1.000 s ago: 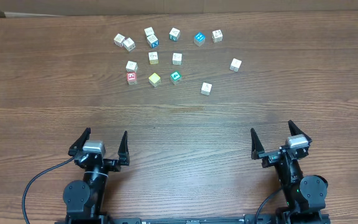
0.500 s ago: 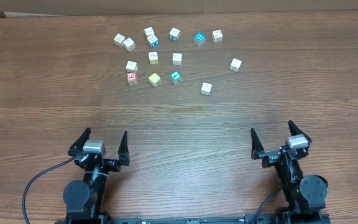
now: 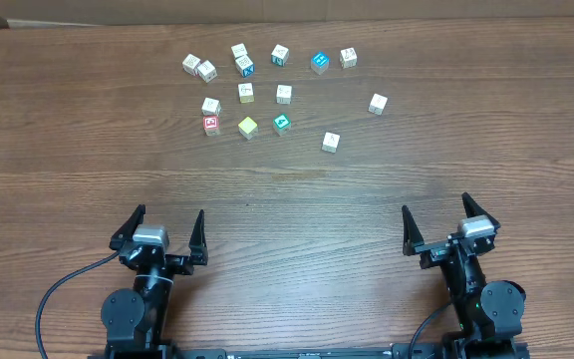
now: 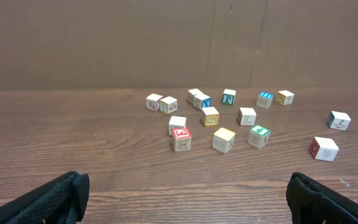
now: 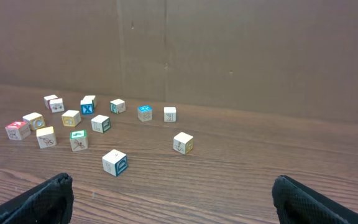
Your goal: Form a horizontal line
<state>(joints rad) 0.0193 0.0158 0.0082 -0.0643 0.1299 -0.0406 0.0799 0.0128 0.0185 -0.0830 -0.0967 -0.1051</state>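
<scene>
Several small letter blocks lie scattered on the far half of the wooden table (image 3: 287, 189). Among them are a red-topped block (image 3: 210, 124), a yellow block (image 3: 248, 127), a green block (image 3: 282, 123), a teal-topped block (image 3: 319, 62), and white blocks on the right (image 3: 378, 103) and nearer the middle (image 3: 331, 142). The cluster also shows in the left wrist view (image 4: 222, 139) and the right wrist view (image 5: 114, 162). My left gripper (image 3: 160, 229) is open and empty near the front edge. My right gripper (image 3: 436, 224) is open and empty, also far from the blocks.
A brown cardboard wall (image 4: 179, 43) stands behind the table's far edge. The arm bases and a black cable (image 3: 58, 299) sit at the front edge.
</scene>
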